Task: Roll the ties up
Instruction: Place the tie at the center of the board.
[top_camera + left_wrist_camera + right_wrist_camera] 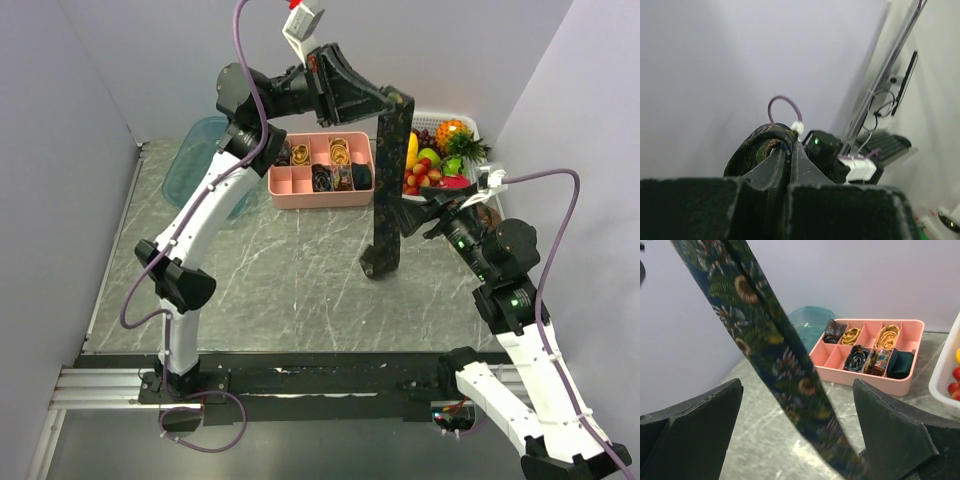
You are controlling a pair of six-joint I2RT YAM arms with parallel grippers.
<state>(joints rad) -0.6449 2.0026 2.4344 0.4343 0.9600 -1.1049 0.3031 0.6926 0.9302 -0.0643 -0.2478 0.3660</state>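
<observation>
**Top view.** I am working over a grey marbled tabletop (290, 270) that side walls are closing in at the left and right of the frame. A black rail (330, 380) is bounding it along the bottom. The widest bare stretch is lying in the centre and lower left of the frame. Three things are crowding the upper edge:
- a teal container (195, 160) at the upper left
- a pink tray (320, 195) at upper centre, carrying rolled ties (340, 150) in its compartments
- a white fruit basket (478, 128) at the upper right

The left end effector (392, 102) is clenching the top of a dark patterned tie (388, 190) high at upper centre. The tie is hanging as one straight strip. Its long axis is running down the frame and leaning slightly left, and its free end is pointing toward the tabletop at centre. I cannot tell whether that end is touching the surface. The right end effector (408, 215) is standing at the strip's right side, about halfway down.

**Left wrist view.** The left end effector (787, 150) is pinching a bunched fold of the tie (752, 150), with its fingers pressed together.

**Right wrist view.** The right end effector (797, 390) is standing released, with its fingers spread wide on either side of the tie (790, 370) and touching neither edge. Here the strip is crossing from the upper left to the lower centre of the frame. The pink tray (875, 382) is sitting behind it at the right.
</observation>
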